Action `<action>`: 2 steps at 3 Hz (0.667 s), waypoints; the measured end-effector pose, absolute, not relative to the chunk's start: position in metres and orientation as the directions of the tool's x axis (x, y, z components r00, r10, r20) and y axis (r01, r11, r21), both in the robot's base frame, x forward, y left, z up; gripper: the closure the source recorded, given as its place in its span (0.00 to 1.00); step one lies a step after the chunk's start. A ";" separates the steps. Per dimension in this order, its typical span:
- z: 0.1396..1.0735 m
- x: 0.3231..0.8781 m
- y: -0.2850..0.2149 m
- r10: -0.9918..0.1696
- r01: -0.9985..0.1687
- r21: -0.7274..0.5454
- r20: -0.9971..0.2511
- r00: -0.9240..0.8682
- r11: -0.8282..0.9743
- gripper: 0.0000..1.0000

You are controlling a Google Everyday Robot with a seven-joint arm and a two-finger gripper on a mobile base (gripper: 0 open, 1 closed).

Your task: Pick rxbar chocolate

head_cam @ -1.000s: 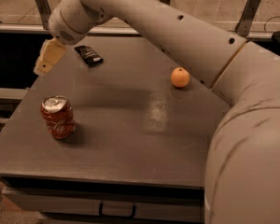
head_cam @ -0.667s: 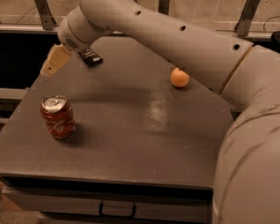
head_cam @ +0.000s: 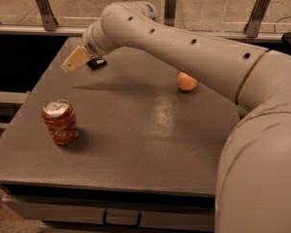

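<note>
The rxbar chocolate is a small flat black bar lying on the far left part of the grey table. Most of it is hidden behind my arm; only its near end shows. My gripper hangs over the table's far left, just left of and in front of the bar, with a pale tan finger pointing down-left. It holds nothing that I can see.
A red soda can stands upright at the near left of the table. A round orange fruit sits at the middle right, partly behind my arm. The big white arm crosses the right side of the view. Dark drop-offs lie beyond the table's left edge.
My gripper and forearm have swung right and further back, from over the table's left edge toward the bar. The arm now covers most of the bar. Can and orange have not moved.
</note>
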State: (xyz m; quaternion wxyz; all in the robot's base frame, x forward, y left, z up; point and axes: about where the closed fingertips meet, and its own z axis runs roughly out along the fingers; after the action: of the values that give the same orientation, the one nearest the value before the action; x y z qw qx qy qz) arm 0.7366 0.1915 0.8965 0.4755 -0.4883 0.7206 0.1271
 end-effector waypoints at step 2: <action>0.852 0.780 0.172 -0.536 -0.799 -0.188 -0.822 -0.190 0.572 0.00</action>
State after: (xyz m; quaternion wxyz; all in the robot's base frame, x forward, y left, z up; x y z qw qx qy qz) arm 0.7799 0.1718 0.8517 0.4596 -0.4403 0.7580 0.1427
